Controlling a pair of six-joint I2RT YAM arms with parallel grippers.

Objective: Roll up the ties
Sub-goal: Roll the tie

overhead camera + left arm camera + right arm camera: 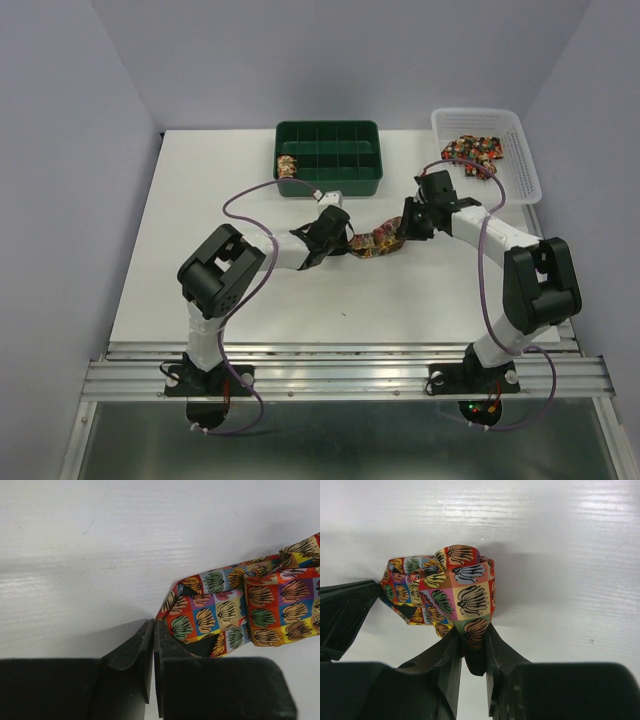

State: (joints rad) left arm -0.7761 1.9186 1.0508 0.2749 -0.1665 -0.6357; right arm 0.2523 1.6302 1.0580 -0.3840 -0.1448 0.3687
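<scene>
- Tie (375, 243) lies mid-table between the two grippers, partly coiled.
- It looks soft, thin and light (likely springs open if let go).
- Left gripper (153, 626): jaws all but closed, pinching the tie's end corner.
- Right gripper (474, 639): clamped on the coil's lower fold.
- Best hold, I'd judge, is the coil edge, keeping the strip taut.
- Rolled tie (287, 165) sits in the green compartment tray (360, 185); loose ties (472, 150) lie in the white basket (525, 170).

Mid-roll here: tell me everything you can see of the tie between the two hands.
The tie is thin, soft-looking fabric printed in small squares of red, orange, blue and green with fan-like motifs. It is bunched and folded over the middle of the white table, not yet a neat roll. The left hand pinches one end; the right hand grips a fold at the other.
</scene>
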